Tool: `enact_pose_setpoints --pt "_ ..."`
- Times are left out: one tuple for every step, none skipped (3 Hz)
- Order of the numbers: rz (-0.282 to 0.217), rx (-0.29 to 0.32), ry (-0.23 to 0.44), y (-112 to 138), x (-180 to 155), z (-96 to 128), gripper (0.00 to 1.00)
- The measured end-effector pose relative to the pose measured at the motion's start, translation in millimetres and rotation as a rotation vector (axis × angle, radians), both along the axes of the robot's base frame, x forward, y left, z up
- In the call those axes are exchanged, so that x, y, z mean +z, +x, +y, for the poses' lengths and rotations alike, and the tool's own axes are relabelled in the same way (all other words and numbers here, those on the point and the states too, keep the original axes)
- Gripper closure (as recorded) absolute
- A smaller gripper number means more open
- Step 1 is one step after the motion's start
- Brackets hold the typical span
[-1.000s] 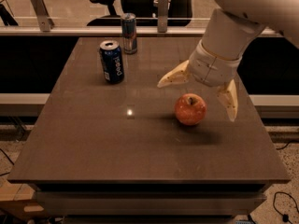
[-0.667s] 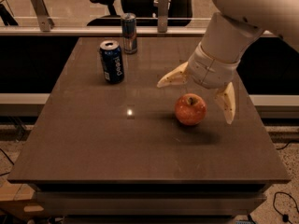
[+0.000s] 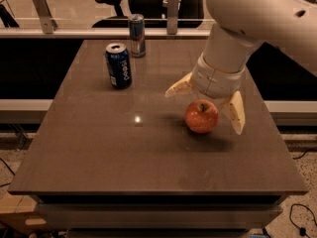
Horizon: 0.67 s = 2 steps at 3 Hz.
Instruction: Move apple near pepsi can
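Observation:
The red-orange apple (image 3: 201, 116) sits on the dark table (image 3: 99, 148), right of centre. My gripper (image 3: 205, 108) is open and stands over it, with one cream finger (image 3: 179, 87) behind the apple on its left and the other finger (image 3: 237, 112) to its right. The fingers straddle the apple without closing on it. The dark blue pepsi can (image 3: 119, 65) stands upright at the back left of the table, well apart from the apple.
A slimmer blue-and-silver can (image 3: 137, 35) stands at the table's back edge, right behind the pepsi can. A rail with posts (image 3: 39, 4) and office chairs (image 3: 119, 1) lie beyond the table. The arm (image 3: 247, 19) reaches in from the upper right.
The gripper has shifted slightly lower around the apple. The apple and both cans have not moved.

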<state>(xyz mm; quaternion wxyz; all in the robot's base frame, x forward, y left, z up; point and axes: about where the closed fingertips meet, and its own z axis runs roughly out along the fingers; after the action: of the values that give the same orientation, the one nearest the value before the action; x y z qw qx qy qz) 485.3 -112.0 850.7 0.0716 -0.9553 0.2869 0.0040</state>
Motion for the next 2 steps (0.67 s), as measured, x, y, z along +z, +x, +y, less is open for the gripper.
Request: enact_pose_setpoints --pt "0.004 -0.018 -0.022 3.8 -4.6 1.2 0.17" --pt "-0.001 -0.019 -0.02 4.0 -4.1 1.6 0.41"
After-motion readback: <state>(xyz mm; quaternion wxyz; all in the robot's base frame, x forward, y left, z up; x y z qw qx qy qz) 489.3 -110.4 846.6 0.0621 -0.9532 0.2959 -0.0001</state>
